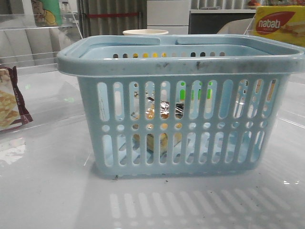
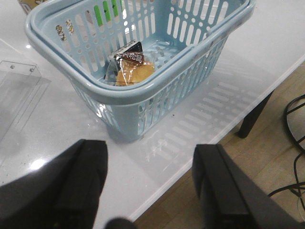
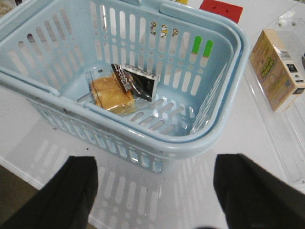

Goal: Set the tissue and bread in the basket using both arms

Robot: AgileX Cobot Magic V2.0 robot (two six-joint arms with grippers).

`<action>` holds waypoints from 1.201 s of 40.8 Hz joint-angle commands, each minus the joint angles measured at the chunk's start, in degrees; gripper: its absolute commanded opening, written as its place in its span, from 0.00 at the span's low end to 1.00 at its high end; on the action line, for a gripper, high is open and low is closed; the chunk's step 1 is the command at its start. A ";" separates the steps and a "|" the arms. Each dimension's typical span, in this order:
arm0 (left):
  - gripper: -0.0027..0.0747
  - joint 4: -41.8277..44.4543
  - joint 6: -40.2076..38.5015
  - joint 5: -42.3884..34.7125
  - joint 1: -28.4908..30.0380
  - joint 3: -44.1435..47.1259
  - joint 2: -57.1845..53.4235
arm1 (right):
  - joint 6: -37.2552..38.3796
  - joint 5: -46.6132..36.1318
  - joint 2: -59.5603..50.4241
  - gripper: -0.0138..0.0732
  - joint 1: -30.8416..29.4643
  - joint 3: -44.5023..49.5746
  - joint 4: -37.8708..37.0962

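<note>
The light-blue basket point(image 1: 181, 67) stands in the middle of the table. The bread point(image 3: 114, 93), golden-brown in a clear bag with a dark label strip, lies on the basket floor. It also shows in the left wrist view point(image 2: 133, 71) and through the slots in the front view point(image 1: 157, 114). My left gripper point(image 2: 152, 186) is open and empty, above the table outside one basket corner point(image 2: 124, 129). My right gripper point(image 3: 152, 191) is open and empty, outside the basket's near wall point(image 3: 143, 157). I see no tissue that I can be sure of. Neither gripper shows in the front view.
A beige box with green print point(image 3: 276, 69) lies in a clear tray beside the basket. A maroon-edged cracker packet point(image 1: 9, 100) is at the left, a cup point(image 1: 145, 32) behind the basket, a yellow Nabati box point(image 1: 279, 24) at the back right. The table edge point(image 2: 209, 152) is close.
</note>
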 commanded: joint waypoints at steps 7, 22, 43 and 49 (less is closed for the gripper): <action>0.62 2.57 -1.14 -4.39 -0.32 2.40 -1.59 | -1.39 -2.72 -0.22 0.85 0.04 1.44 -0.85; 0.37 3.67 -1.14 -4.50 -0.32 2.71 -1.12 | -1.39 -3.06 -0.22 0.40 0.04 2.53 -0.79; 0.15 3.67 -1.14 -4.50 -0.32 2.71 -1.12 | -1.39 -2.86 -0.22 0.22 0.04 2.53 -0.79; 0.15 3.67 -1.14 -4.50 -0.32 2.71 -1.12 | -1.39 -2.81 -0.22 0.22 0.04 2.53 -0.79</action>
